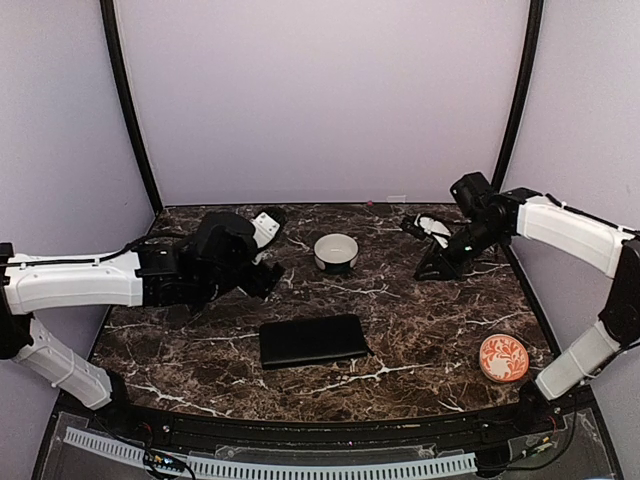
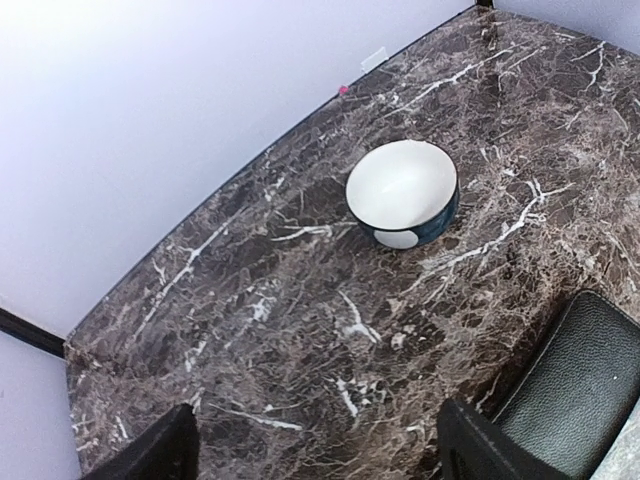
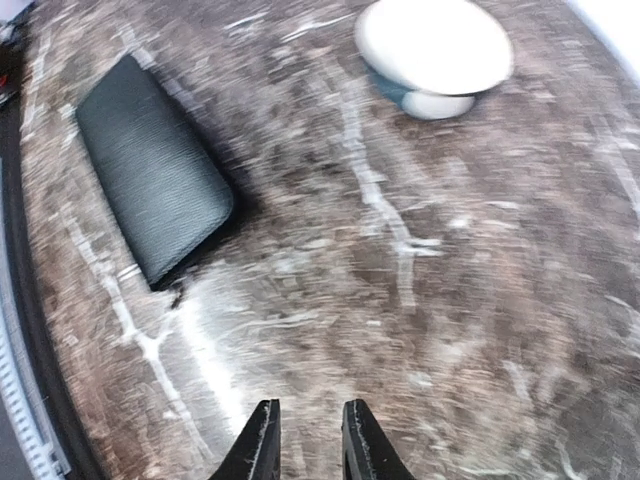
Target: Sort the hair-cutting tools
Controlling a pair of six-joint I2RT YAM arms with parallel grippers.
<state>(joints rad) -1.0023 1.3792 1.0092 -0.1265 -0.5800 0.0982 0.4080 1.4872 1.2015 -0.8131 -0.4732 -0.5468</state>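
The left gripper (image 2: 315,450) stood wide apart and held nothing, hovering over the dark marble table (image 1: 420,330) with the white bowl (image 2: 402,193) ahead of it and the black case (image 2: 585,385) at its right. The right gripper (image 3: 308,440) was narrowed to a slim gap, also bare, raised above the table's right rear. No hair-cutting tools showed in any view. An orange patterned disc (image 1: 503,358) lay near the right arm's base.

Robot lab booth, plain lilac walls (image 1: 320,90); marble-patterned table (image 1: 420,340)
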